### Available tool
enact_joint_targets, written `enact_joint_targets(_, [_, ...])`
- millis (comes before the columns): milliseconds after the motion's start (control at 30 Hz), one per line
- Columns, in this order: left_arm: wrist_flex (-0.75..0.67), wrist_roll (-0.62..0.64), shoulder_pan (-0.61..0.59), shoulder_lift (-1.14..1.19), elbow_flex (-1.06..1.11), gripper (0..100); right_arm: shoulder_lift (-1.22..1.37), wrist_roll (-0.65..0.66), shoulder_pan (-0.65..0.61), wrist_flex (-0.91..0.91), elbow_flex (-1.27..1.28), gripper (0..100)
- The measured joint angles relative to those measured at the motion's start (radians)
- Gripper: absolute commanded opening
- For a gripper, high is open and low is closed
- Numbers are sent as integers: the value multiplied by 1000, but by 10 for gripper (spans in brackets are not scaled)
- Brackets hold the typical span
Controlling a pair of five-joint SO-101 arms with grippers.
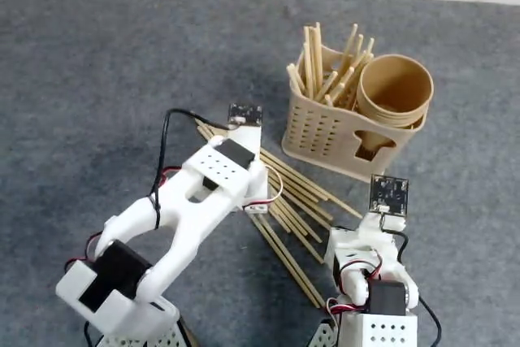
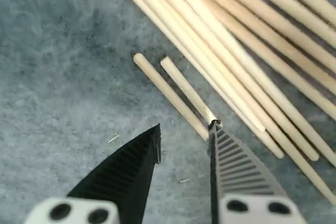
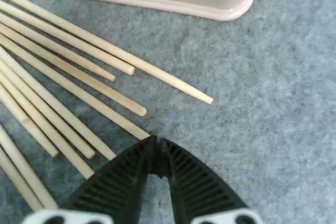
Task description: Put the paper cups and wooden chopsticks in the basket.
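I'm working on the chopstick step: the paper cups are sitting stacked inside the basket beside upright chopsticks, while loose wooden chopsticks are lying fanned on the desk just in front of the basket. My left claw is hanging spread open over stick ends away from the basket, one tip touching a stick. My right claw is sitting pinched closed on nothing, near the basket. Next, I'm judging, the left jaws need centring around one stick before closing
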Motion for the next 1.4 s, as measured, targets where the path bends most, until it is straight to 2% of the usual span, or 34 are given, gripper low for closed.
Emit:
enact_joint_targets(100, [-12,0,-5,3,-6,159,0,0,0,0,0,5])
enact_joint_targets(333, [-164,0,2,3,71,159,0,0,0,0,0,5])
enact_joint_targets(467, [-201,0,0,3,81,159,0,0,0,0,0,5])
enact_joint_targets(1133, [-218,0,0,20,140,132,0,0,0,0,0,5])
enact_joint_targets(1267, [-201,2,5,77,84,74,0,0,0,0,0,5])
enact_joint_targets(1400, [-120,6,9,181,-44,66,0,0,0,0,0,5])
